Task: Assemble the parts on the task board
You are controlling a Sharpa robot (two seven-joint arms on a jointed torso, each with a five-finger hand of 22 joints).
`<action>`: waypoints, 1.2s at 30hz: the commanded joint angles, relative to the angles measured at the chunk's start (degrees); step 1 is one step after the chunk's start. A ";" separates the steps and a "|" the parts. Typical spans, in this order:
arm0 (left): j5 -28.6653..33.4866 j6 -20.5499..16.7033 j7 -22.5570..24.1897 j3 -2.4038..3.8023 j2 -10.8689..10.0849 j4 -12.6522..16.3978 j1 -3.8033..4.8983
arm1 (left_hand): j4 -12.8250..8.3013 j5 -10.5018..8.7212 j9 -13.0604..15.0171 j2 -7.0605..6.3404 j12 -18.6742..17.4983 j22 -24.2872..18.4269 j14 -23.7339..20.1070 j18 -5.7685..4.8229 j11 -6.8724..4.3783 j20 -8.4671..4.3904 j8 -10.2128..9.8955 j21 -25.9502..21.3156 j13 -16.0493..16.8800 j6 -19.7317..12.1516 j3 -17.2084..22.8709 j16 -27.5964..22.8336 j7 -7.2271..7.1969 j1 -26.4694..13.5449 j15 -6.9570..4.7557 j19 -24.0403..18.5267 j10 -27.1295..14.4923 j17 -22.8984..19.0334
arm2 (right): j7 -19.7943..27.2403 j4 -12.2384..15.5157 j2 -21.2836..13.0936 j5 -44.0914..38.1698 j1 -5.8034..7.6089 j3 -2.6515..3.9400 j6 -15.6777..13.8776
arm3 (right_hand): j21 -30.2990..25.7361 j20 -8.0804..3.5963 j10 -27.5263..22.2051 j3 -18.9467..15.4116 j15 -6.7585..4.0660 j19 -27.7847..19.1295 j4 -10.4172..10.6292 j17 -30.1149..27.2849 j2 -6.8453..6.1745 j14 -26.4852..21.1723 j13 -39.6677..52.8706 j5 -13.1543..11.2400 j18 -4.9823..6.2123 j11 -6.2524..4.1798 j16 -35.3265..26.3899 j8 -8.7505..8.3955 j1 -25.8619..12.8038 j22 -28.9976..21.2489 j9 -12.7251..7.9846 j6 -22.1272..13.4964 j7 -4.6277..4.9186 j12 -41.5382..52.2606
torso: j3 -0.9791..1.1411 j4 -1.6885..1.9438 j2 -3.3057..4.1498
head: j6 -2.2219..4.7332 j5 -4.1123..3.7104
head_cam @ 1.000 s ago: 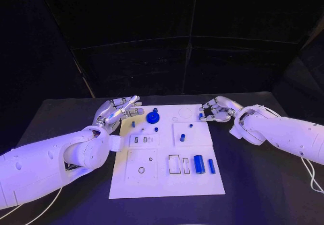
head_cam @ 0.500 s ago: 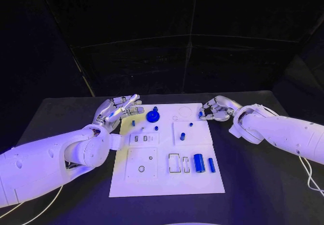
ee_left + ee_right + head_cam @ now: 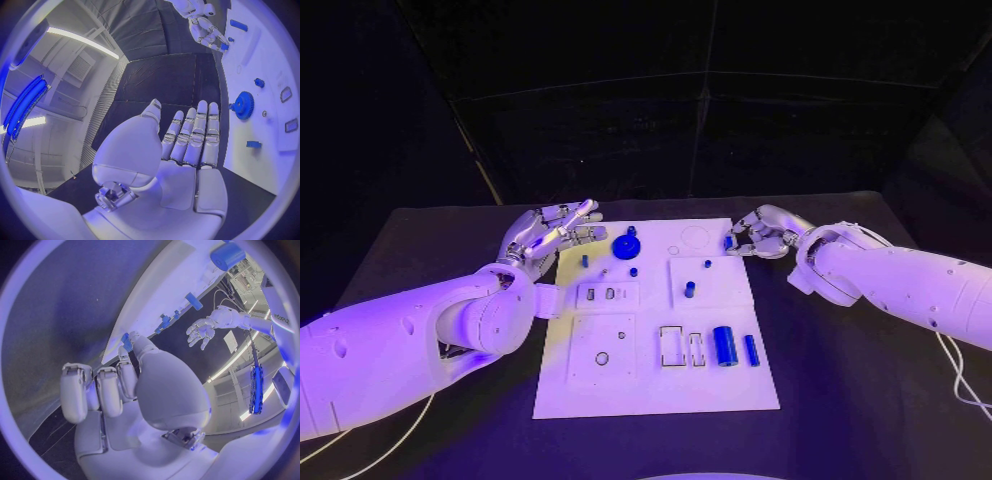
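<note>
The white task board (image 3: 643, 385) lies in the middle of the black table. My left hand (image 3: 551, 233) hovers at the board's far left corner, its fingers (image 3: 199, 131) straight and holding nothing. A blue gear (image 3: 626, 245) stands on the board just beside it, also seen in the left wrist view (image 3: 242, 105). My right hand (image 3: 762, 234) is at the far right corner of the board with its fingers curled. It pinches a small blue part (image 3: 730, 241) at its fingertips (image 3: 127, 341), just over the board's edge.
Small blue pegs (image 3: 689, 291) stand on the board's middle. A thick blue cylinder (image 3: 724, 346) and a thinner blue pin (image 3: 751, 350) lie near its right edge, beside rectangular slots (image 3: 672, 347). Black table (image 3: 862, 400) surrounds the board.
</note>
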 commanded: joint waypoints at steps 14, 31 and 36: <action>-0.16 0.80 0.13 0.05 0.09 -0.05 0.06 | -0.38 0.03 -0.02 0.08 -0.33 -0.05 -0.17 0.59 0.13 0.02 -0.24 -0.13 -0.04 0.24 0.03 -0.36 1.98 0.47 0.21 -0.28 0.16 0.09 | 0.19 -0.32 0.24 -0.27 0.03 0.03 -0.29 | 0.00 -0.51 0.53 0.58 -0.56 0.09 -0.09 8.79 1.31 4.54 4.00 -0.02 -0.61 -0.38 -0.01 0.65 -0.47 6.48 0.06 1.66 -0.17 0.41 | 0.02 0.00 -0.02 | -0.09 -0.06; -0.16 1.05 -0.18 0.05 0.05 -0.07 0.06 | -0.43 0.03 -0.03 0.14 -0.38 -0.10 -0.21 0.59 0.14 0.04 -0.29 -0.20 -0.05 0.09 0.02 -0.44 2.00 0.49 0.23 -0.36 0.13 0.09 | 1.67 -0.51 0.58 1.72 0.02 0.03 -3.17 | 0.34 -1.62 1.93 2.24 -1.84 0.74 -0.69 9.43 2.99 4.70 5.46 0.14 -0.80 -1.82 0.28 2.32 -0.10 7.35 0.69 5.78 -1.86 1.82 | 0.03 0.02 -0.03 | -0.28 -0.05; -0.17 1.08 -0.24 0.05 0.01 -0.06 0.06 | -0.44 0.03 -0.04 0.14 -0.38 -0.10 -0.21 0.59 0.14 0.04 -0.30 -0.20 -0.05 0.09 0.01 -0.45 1.99 0.50 0.23 -0.36 0.13 0.09 | 1.93 -0.20 0.51 2.26 0.02 0.03 -4.14 | 0.35 -1.76 2.02 2.45 -1.96 0.76 -0.80 9.46 3.09 4.71 5.53 0.38 -0.81 -1.92 0.29 2.38 -0.07 7.39 0.74 6.01 -1.97 1.87 | 0.05 0.03 -0.03 | -0.24 -0.01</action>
